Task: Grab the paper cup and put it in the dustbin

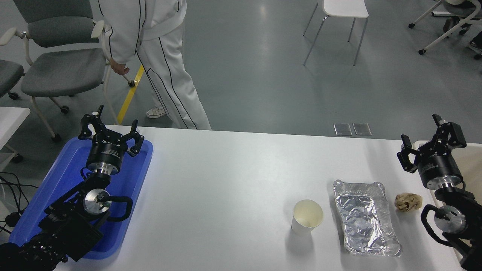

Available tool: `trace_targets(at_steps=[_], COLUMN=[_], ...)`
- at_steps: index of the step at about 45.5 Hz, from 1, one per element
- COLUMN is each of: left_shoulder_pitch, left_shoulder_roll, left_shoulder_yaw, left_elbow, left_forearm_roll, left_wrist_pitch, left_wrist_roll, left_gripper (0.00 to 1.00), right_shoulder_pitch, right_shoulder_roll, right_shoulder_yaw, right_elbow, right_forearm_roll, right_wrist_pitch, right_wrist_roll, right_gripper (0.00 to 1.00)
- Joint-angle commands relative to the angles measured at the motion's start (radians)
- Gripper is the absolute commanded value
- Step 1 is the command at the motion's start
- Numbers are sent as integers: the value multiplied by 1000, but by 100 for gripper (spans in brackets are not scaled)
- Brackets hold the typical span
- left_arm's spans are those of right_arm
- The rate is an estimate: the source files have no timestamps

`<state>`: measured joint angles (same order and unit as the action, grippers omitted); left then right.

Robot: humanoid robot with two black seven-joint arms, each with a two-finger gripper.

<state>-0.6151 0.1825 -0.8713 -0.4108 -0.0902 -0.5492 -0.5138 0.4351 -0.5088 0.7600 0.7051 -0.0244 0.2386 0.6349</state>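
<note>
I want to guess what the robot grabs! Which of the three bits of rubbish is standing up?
The paper cup. It stands upright with its open mouth up, left of the others. The foil tray lies flat and crumpled, and the brown paper ball is just a wad.

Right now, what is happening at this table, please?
Nothing is being held yet. The paper cup stands upright on the white table, left of a crumpled foil tray and a brown paper ball. The right gripper is open, above the table's right edge, by the beige dustbin. The left gripper, also open, is parked over the blue tray. A person stands beyond the table.
</note>
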Motion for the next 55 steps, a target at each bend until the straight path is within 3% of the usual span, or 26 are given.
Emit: trace_targets(at_steps=[1,55], left_shoulder_pitch=[0,0], left_shoulder_roll=[0,0], left_shoulder_yaw=[0,0], left_elbow=[0,0], left_forearm_roll=[0,0], left_wrist_pitch=[0,0], left_wrist_roll=[0,0], left_gripper=[100,100], right_shoulder_pitch=[2,8], right_shoulder_roll=[1,-33], right_shoulder_yaw=[-1,-10], right_elbow=[4,-3], right_forearm_roll=[0,-5], right_wrist_pitch=[-1,10], right_wrist_roll=[0,-1], right_gripper=[100,100])
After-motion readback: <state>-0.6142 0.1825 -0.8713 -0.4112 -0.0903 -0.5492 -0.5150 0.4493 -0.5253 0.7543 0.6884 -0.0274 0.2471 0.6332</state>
